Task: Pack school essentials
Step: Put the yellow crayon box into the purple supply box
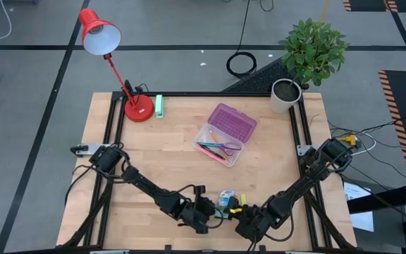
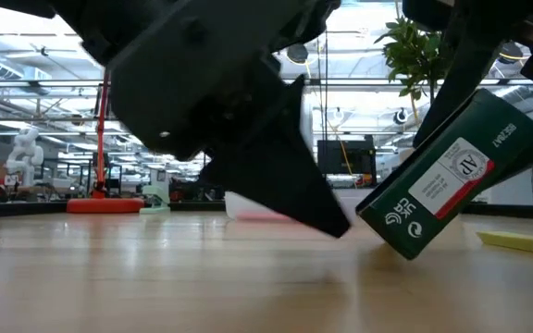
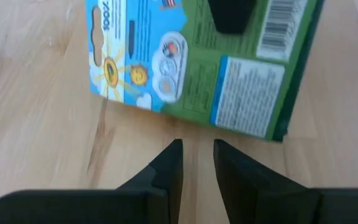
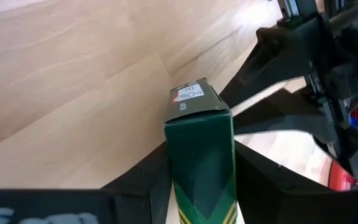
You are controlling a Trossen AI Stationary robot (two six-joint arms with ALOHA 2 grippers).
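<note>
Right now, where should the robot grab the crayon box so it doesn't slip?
Probably across its two wide flat faces, near one end. The crayon box is a thin slab, tilted with one corner on the table, and the right gripper already pinches it that way. The left gripper waits beside it, nearly closed.

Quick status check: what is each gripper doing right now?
Left gripper: fingers nearly shut, holding nothing, just short of the green crayon box.
Right gripper: shut on the crayon box, which is tilted.

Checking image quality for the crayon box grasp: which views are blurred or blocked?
Low view: dark, out-of-focus arm fills the foreground; the tilted crayon box reads sharply. Left wrist view: box print soft, left gripper dark. Right wrist view: right gripper clamps the box, sharp. High view: evenly lit.
</note>
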